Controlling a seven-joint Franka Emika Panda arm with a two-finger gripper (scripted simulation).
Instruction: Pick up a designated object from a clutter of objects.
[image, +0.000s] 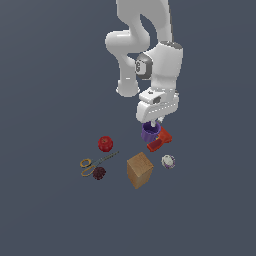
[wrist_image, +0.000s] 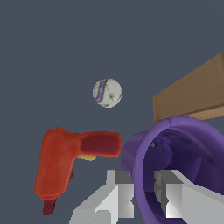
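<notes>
Between jaws, one purple cup (wrist_image: 175, 148)

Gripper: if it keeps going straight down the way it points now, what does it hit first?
The purple cup: its rim wall already sits between the fingers of the gripper. Whether they are touching it is unclear.

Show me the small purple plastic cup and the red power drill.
small purple plastic cup (wrist_image: 144, 175), wrist view, on its rim.
red power drill (wrist_image: 57, 162), wrist view, on its body.
</notes>
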